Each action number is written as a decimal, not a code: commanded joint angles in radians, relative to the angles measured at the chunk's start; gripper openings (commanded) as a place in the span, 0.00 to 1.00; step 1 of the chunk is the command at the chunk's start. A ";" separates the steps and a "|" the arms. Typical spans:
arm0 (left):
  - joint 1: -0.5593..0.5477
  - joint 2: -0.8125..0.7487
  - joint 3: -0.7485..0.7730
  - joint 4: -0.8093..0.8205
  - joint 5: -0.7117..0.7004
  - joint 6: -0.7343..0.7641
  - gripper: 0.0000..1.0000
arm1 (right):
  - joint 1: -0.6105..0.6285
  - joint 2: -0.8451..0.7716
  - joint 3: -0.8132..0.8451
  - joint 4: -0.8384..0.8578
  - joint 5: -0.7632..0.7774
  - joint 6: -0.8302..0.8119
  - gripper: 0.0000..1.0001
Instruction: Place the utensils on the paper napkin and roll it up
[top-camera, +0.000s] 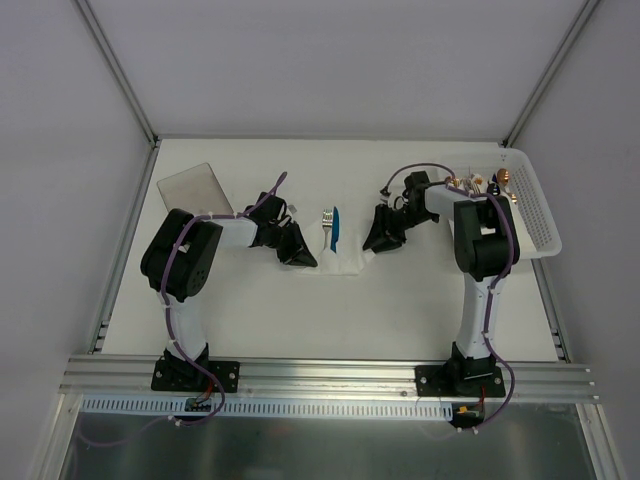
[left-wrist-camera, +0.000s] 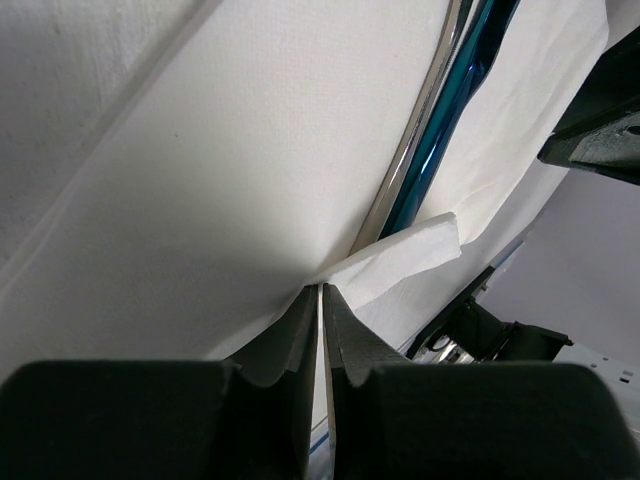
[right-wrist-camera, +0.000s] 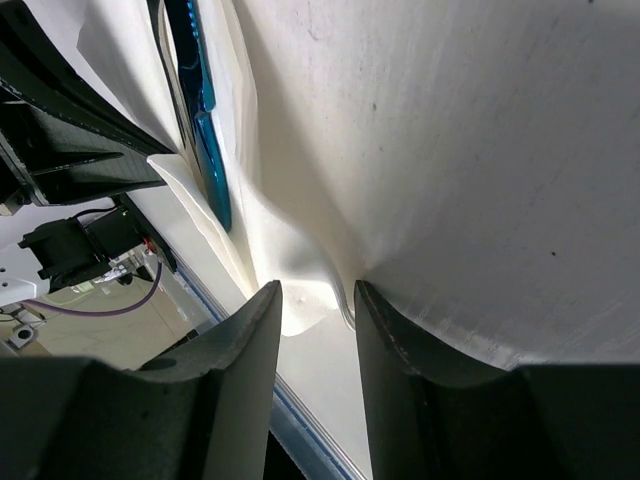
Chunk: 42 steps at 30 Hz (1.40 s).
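The paper napkin (top-camera: 343, 256) lies partly folded at the table's middle. The silver fork lies on it beside a blue-handled knife, tines toward the far side. My left gripper (top-camera: 301, 257) is at the napkin's left near corner. In the left wrist view the gripper (left-wrist-camera: 320, 290) is shut on the napkin's (left-wrist-camera: 250, 150) edge, with a folded flap ahead of it and the blue handle (left-wrist-camera: 450, 100) beyond. My right gripper (top-camera: 375, 243) is at the napkin's right edge. In the right wrist view the gripper (right-wrist-camera: 315, 290) is open around a raised, crumpled napkin corner (right-wrist-camera: 300, 270), with the blue handle (right-wrist-camera: 205, 130) to its left.
A white basket (top-camera: 540, 205) at the far right holds older white rolls with gold cutlery ends (top-camera: 490, 182). A grey flat sheet (top-camera: 197, 187) lies at the far left. Table walls rise on the left, back and right.
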 joint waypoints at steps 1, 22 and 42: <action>-0.011 0.022 0.008 -0.029 -0.052 0.007 0.07 | 0.008 -0.028 -0.023 0.014 0.059 -0.058 0.39; -0.011 0.022 0.010 -0.030 -0.054 0.004 0.07 | -0.024 -0.094 -0.007 -0.049 -0.044 -0.069 0.00; -0.012 0.028 0.020 -0.038 -0.055 0.004 0.06 | 0.132 -0.076 0.087 0.054 -0.182 0.212 0.00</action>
